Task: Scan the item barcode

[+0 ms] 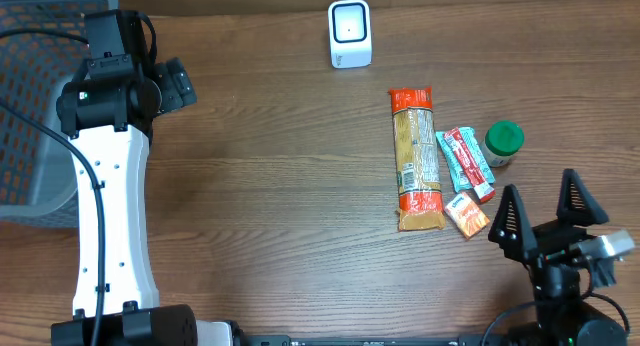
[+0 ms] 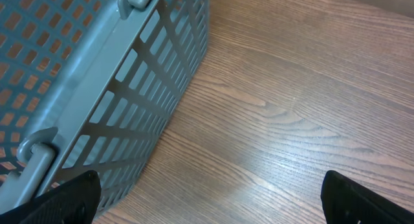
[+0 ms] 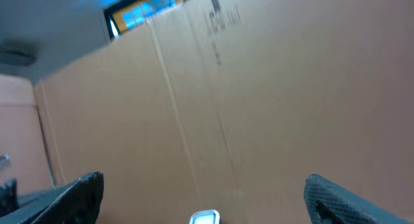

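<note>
Several grocery items lie at the right of the table: a long orange pasta packet (image 1: pixel 416 158), teal and red bars (image 1: pixel 466 162), a small orange packet (image 1: pixel 467 215) and a green-lidded jar (image 1: pixel 504 144). The white barcode scanner (image 1: pixel 350 33) stands at the back centre; its top edge (image 3: pixel 204 217) shows low in the right wrist view. My right gripper (image 1: pixel 541 186) (image 3: pixel 204 179) is open near the front right, just right of the items and holding nothing. Open as well, my left gripper (image 1: pixel 185 84) (image 2: pixel 210 204) hovers over bare wood beside the basket, far from the items.
A grey plastic basket (image 1: pixel 35 106) (image 2: pixel 77 75) fills the back left corner, close to the left arm (image 1: pixel 110 216). A cardboard wall (image 3: pixel 259 107) rises behind the table. Bare wood (image 1: pixel 270 186) lies between the left arm and the items.
</note>
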`<state>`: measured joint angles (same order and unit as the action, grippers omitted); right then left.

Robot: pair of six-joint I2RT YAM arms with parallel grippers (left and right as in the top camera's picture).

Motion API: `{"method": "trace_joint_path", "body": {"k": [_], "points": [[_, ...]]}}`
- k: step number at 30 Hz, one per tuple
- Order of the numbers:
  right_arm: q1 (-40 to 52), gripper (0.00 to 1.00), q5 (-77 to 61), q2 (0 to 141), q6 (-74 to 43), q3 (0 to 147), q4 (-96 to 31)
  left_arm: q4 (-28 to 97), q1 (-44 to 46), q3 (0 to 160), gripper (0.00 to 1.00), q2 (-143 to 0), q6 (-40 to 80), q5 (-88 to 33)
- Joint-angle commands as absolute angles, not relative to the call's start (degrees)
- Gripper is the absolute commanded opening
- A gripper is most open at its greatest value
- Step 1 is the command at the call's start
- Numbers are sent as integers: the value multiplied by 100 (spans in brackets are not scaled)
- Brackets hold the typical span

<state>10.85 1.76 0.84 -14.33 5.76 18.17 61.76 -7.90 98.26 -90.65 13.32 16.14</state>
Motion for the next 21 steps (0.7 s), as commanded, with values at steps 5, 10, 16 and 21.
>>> {"method": "trace_joint_path", "body": {"k": [5,10,16,21], "points": [[698,100,117,21,-1365,370,805,6171,-786,9920,100,-8989,1284,1691],[687,100,134,21,-1365,172,121,6171,-786,9920,100,-8989,1284,1691],[672,100,113,16,-1363,45,-475,6171,-786,9920,100,-8989,1284,1691],[672,100,115,16,-1365,45,-467,6173,-786,9920,100,-8989,1284,1691]]}}
